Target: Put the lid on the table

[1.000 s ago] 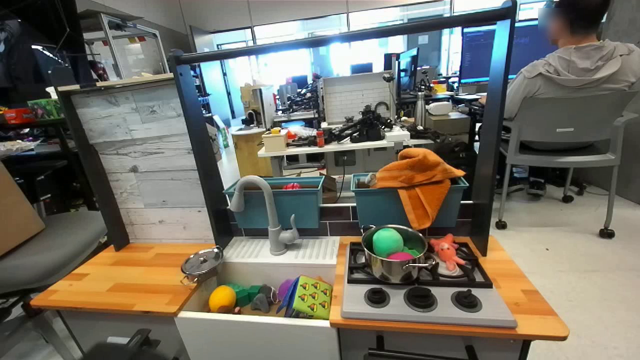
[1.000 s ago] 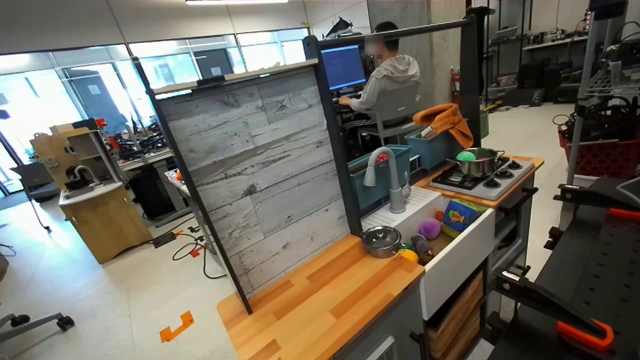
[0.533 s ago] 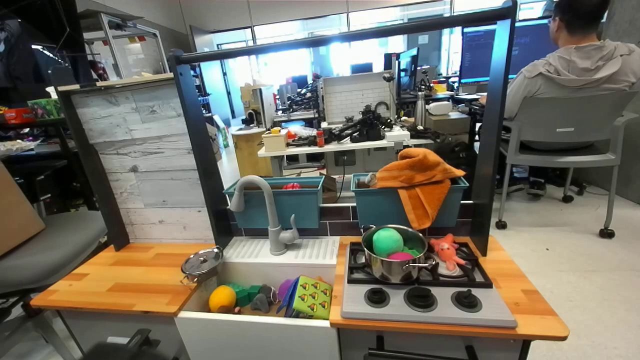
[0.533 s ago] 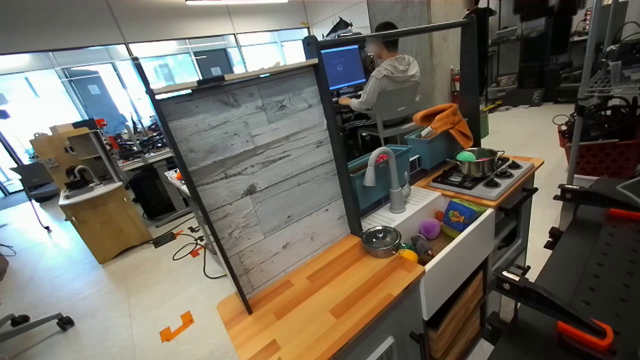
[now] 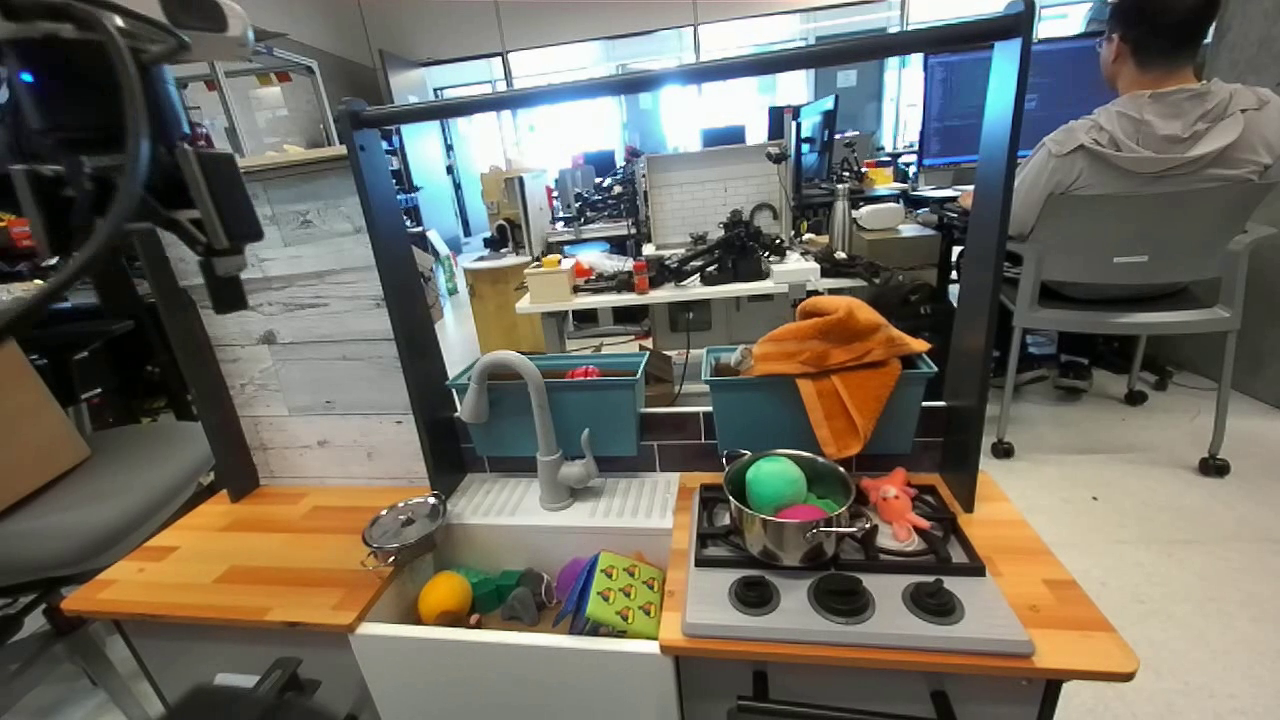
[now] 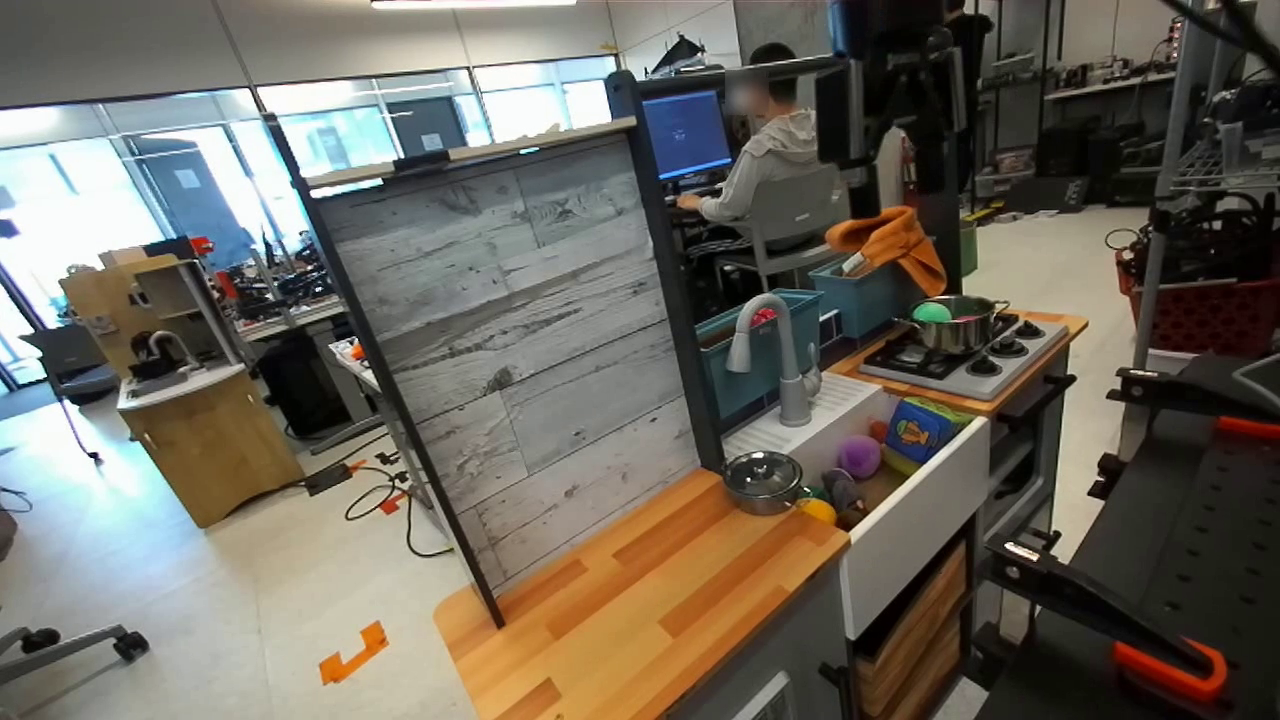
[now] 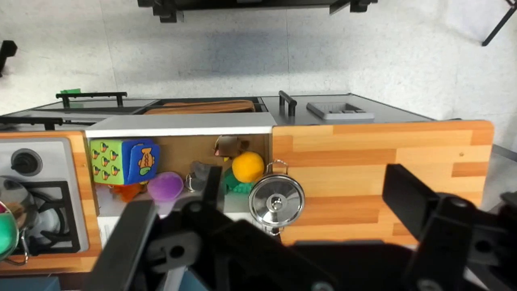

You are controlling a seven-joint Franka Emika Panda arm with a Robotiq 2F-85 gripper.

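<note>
Silver lid (image 7: 287, 199) sits on a small two-handled pot (image 6: 763, 504) | we see that pot straddling the edge of the table (image 7: 343, 184), partly over the sink (image 5: 515, 678) | our pincer (image 7: 307, 188) hangs high above with its fingers (image 7: 406, 200) spread apart | across the sink, on the stove (image 5: 888, 610), we see an open metal pot (image 5: 785, 541) holding a green ball (image 5: 775, 484)

Lab, part office: in an exterior view, a person (image 6: 765, 158) sits at a monitor (image 6: 685, 135), orange tape (image 6: 373, 638) lies on the floor (image 6: 230, 600), and clamps (image 6: 1090, 597) sit at the edge of a black bench (image 6: 1190, 490). Up front stands a play kitchen (image 6: 690, 380), with a wood sink unit (image 6: 205, 450) farther back. Desk (image 5: 620, 300) behind, in an exterior view, is crowded with black gear (image 5: 728, 258).
</note>
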